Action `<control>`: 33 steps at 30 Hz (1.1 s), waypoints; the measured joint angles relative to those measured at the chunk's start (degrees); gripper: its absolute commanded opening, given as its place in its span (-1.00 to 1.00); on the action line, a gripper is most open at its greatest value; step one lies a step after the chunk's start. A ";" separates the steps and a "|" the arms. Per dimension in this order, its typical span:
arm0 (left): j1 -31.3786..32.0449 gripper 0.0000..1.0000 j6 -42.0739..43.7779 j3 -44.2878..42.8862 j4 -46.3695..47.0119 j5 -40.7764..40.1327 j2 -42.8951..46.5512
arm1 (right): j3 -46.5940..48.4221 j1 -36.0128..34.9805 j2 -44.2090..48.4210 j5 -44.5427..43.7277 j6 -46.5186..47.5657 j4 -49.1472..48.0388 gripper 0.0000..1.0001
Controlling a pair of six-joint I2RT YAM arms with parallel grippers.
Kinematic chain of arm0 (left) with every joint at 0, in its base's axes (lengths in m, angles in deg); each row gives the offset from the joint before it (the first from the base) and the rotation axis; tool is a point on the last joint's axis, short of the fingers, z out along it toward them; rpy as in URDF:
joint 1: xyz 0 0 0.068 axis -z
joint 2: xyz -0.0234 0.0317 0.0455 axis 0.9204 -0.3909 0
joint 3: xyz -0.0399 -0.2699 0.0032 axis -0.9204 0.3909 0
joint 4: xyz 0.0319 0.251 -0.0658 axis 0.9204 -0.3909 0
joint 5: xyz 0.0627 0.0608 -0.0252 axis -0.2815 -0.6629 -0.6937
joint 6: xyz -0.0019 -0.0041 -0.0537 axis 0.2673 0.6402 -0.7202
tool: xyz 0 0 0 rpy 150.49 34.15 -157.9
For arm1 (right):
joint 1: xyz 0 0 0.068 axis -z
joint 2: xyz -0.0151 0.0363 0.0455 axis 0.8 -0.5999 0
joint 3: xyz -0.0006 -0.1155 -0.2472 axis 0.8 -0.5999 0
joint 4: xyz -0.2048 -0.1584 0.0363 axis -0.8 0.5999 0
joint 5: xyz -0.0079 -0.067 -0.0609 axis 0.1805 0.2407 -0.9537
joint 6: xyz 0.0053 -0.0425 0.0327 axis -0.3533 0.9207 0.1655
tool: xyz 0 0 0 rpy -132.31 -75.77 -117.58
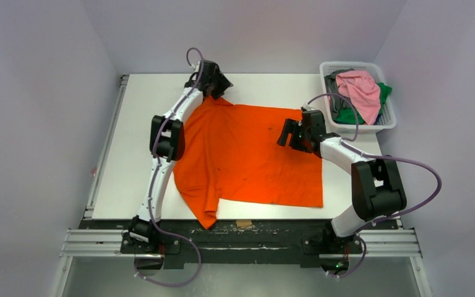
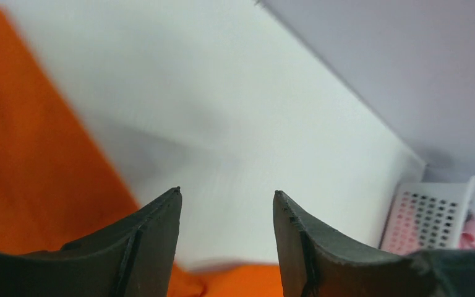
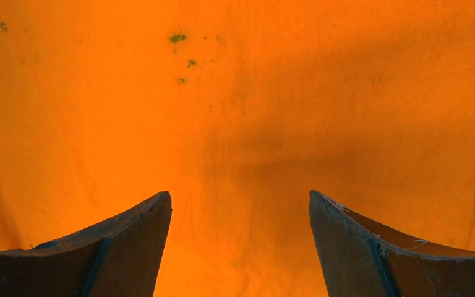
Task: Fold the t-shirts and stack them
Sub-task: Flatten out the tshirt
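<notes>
The bright orange cloth t-shirt [image 1: 253, 154] lay beneath the open right gripper [image 3: 240, 193]. The left gripper [image 2: 227, 193], jaws apart and empty, stood at its far-left corner. Beside it, the white slotted plastic basket [image 1: 371, 129] held a pink shirt [image 1: 362, 90] and a green shirt [image 1: 349, 116].

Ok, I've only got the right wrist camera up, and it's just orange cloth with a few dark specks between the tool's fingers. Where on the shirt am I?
Observer: The right tool is over the far right part of the orange t-shirt, which lies spread out on the table.
Operator: And the left one?
Observer: The left tool is at the shirt's far left corner, jaws apart, with mostly bare table showing between them.
</notes>
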 measured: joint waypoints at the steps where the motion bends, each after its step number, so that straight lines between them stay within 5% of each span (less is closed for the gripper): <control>1: 0.04 0.04 -0.26 -3.34 1.62 0.00 -2.23 | 0.00 0.00 0.00 -0.04 0.00 0.02 0.59; 6: 0.31 0.09 -2.36 -11.04 10.12 1.11 -8.61 | 0.00 0.02 0.00 -0.15 0.00 0.02 0.59; 14: 1.75 0.20 7.41 5.60 9.57 2.54 3.72 | 0.28 0.00 -0.70 -0.68 0.20 0.09 0.58; 19: 3.19 0.10 13.18 24.39 4.76 1.36 26.05 | 0.24 0.00 -0.74 -2.21 0.04 1.38 0.57; 26: 4.52 -0.08 14.16 62.47 3.48 -0.79 61.37 | -4.61 -0.52 4.46 -2.14 -2.01 1.57 0.56; 33: 5.64 -0.33 11.58 86.60 -2.80 -2.29 65.33 | -9.53 -4.31 6.62 -1.77 -4.31 1.55 0.55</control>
